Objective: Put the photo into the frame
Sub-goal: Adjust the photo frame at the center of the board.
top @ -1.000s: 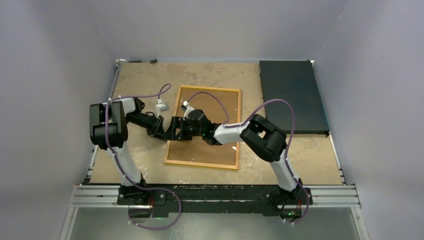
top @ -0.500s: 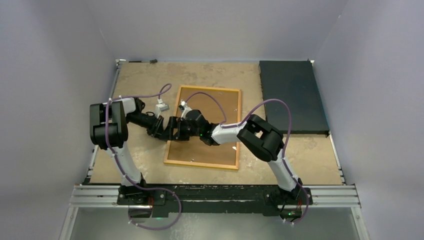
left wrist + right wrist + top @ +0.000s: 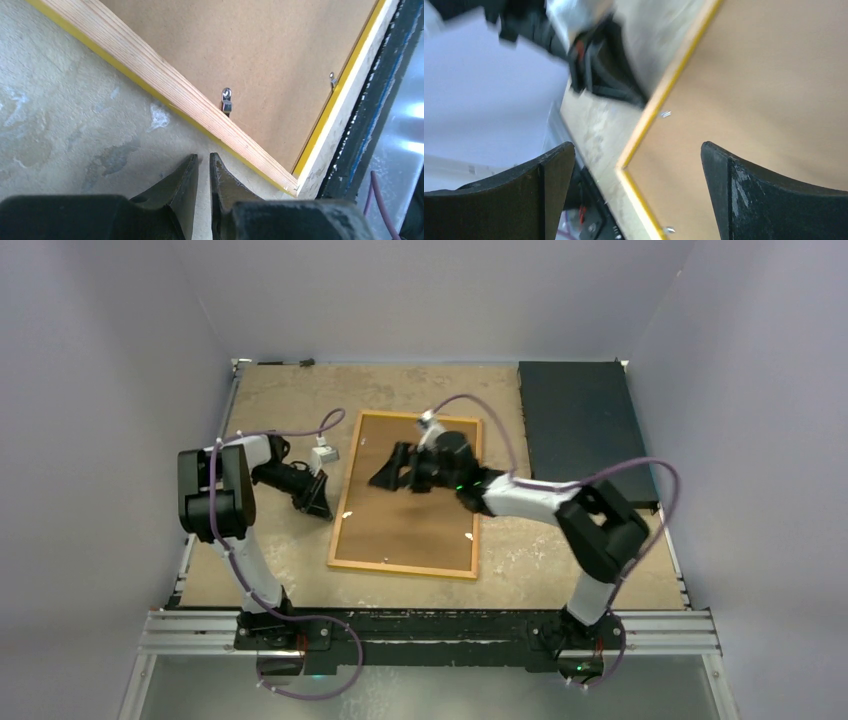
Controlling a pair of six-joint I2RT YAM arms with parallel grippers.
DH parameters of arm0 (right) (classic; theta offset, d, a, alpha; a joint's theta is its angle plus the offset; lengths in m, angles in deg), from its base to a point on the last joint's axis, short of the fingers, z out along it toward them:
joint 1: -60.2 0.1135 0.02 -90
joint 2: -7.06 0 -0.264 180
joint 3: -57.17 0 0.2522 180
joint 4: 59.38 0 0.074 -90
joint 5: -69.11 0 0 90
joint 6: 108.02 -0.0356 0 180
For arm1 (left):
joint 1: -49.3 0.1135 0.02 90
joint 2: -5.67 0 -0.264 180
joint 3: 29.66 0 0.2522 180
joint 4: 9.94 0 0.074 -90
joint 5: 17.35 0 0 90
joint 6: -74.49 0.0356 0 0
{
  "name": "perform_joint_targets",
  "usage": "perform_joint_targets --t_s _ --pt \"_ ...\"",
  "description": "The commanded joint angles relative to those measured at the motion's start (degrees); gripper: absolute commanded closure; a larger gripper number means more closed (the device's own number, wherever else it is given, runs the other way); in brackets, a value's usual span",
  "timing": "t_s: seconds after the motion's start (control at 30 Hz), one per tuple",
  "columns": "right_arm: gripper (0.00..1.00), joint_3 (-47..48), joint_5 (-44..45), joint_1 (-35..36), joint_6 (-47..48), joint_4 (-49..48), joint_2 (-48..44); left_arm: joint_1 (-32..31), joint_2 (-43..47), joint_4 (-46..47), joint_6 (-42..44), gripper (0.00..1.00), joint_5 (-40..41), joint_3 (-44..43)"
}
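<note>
The frame (image 3: 400, 569) lies face down on the table, light wood rail (image 3: 165, 87) up and yellow edge (image 3: 674, 80) showing. A brown backing board (image 3: 410, 525) fills it, with small metal clips (image 3: 226, 100) along the rail. The photo is hidden. My left gripper (image 3: 321, 506) rests low on the table just outside the frame's left rail; its fingers (image 3: 203, 156) stand almost together with nothing between them. My right gripper (image 3: 388, 468) hovers above the upper part of the board, wide open and empty (image 3: 636, 146).
A dark rectangular mat (image 3: 585, 430) lies at the back right of the table. Grey walls close in on three sides. The metal rail (image 3: 430, 625) carrying both arm bases runs along the near edge.
My right gripper has left the frame's left edge beside the left gripper, swung up and right over the upper board, and opened wider. The left arm has barely moved.
</note>
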Motion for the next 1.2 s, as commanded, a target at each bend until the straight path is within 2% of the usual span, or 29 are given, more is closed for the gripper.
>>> perform_joint_targets --t_s 0.0,0.13,0.3,0.43,0.73,0.93,1.03,1.1,1.17 --pt "0.01 -8.9 4.6 -14.2 7.1 5.4 -12.2 -2.1 5.9 5.7 2.5 0.86 6.2 4.8" --pt "0.01 -9.3 11.7 -21.2 13.4 13.5 -13.7 -5.1 9.4 10.2 1.1 0.87 9.8 8.7" --pt "0.01 -8.0 15.9 -24.5 16.4 14.8 -9.8 -7.5 11.6 12.4 0.1 0.87 12.4 10.6" --pt "0.01 -5.4 15.6 -25.3 17.2 15.0 -4.9 -7.9 12.5 13.4 0.1 0.87 13.5 11.5" --pt "0.01 1.1 11.7 -25.7 17.7 12.7 2.3 -14.2 12.2 16.2 -1.7 0.87 14.3 13.1" --pt "0.01 5.1 17.5 -25.5 18.0 17.2 0.4 -21.6 11.6 15.1 -4.0 0.87 12.0 12.9" --pt "0.01 4.9 20.9 -25.4 17.1 18.8 -3.0 -20.7 13.1 10.6 -1.4 0.86 12.8 11.7" --pt "0.01 4.9 22.9 -25.4 17.7 17.0 -4.6 -17.1 13.6 6.5 1.0 0.85 13.0 9.3" --pt "0.01 5.3 21.2 -24.9 17.2 15.2 -5.0 -11.1 12.5 1.7 2.8 0.84 11.3 4.2"
